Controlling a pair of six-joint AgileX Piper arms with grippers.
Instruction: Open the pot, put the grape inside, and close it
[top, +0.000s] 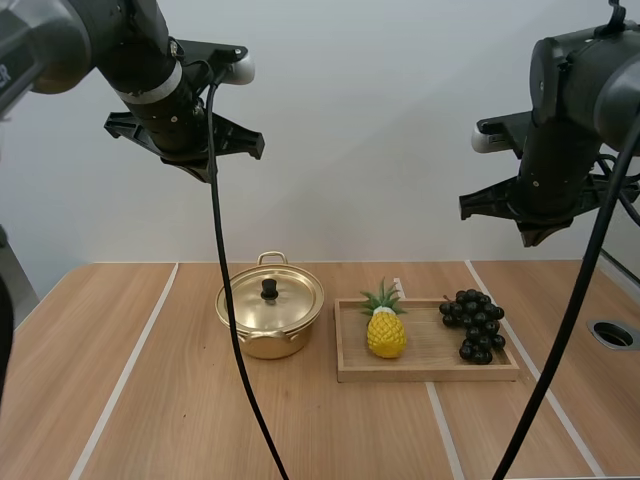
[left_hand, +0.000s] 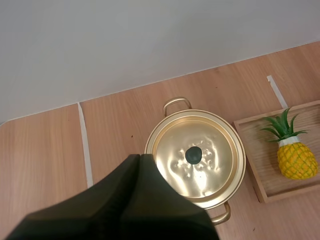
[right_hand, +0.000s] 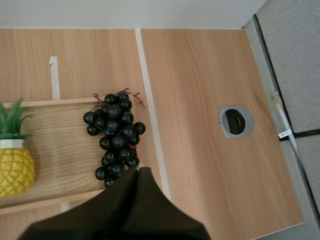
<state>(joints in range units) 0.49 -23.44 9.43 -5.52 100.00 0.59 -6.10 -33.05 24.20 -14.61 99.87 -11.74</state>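
Note:
A gold pot (top: 270, 318) with its lid on and a black knob (top: 269, 289) stands left of centre on the table. A bunch of dark grapes (top: 474, 324) lies at the right end of a wooden tray (top: 430, 368). My left gripper (left_hand: 140, 157) is shut on nothing, high above the table beside the pot (left_hand: 197, 157) and its knob (left_hand: 193, 155). My right gripper (right_hand: 137, 171) is shut too, hanging high over the near end of the grapes (right_hand: 115, 135). In the high view both arms are raised, left (top: 170, 90) and right (top: 560, 150).
A toy pineapple (top: 385, 328) stands on the left part of the tray (right_hand: 55, 145), also seen beside the grapes (right_hand: 14, 160). A round metal-rimmed hole (top: 612, 334) is set in the table at far right. Pale tape lines cross the wooden top.

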